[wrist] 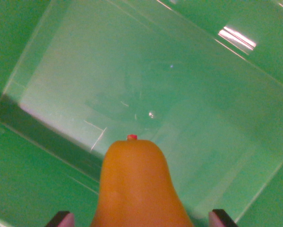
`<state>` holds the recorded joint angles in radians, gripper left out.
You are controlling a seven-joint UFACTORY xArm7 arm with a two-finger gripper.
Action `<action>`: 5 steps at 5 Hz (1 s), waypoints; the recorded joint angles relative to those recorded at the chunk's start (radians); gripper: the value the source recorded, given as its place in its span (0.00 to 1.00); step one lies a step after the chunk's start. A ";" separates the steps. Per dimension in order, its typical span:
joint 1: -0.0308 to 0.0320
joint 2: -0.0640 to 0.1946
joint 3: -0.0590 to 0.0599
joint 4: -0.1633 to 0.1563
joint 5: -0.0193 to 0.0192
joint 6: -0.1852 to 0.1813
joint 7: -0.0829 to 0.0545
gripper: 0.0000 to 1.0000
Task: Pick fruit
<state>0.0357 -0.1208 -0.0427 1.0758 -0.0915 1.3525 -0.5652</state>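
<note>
You've got the orange fruit [137,187] sitting right between the gripper [141,218] jaws, above a clear bin [61,137]; can't tell if they're actually pinching it.

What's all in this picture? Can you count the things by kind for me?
Orange fruit, pear-shaped, between the jaws: 1
Clear plastic bin, nothing visible inside: 1
Green surface beneath: 1
Total: 3
</note>
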 joint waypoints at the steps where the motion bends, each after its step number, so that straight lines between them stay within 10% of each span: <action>1: 0.0005 -0.016 0.001 0.025 0.0012 0.041 -0.003 1.00; 5: 0.0013 -0.046 0.002 0.071 0.0035 0.116 -0.008 1.00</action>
<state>0.0369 -0.1665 -0.0411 1.1464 -0.0880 1.4686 -0.5732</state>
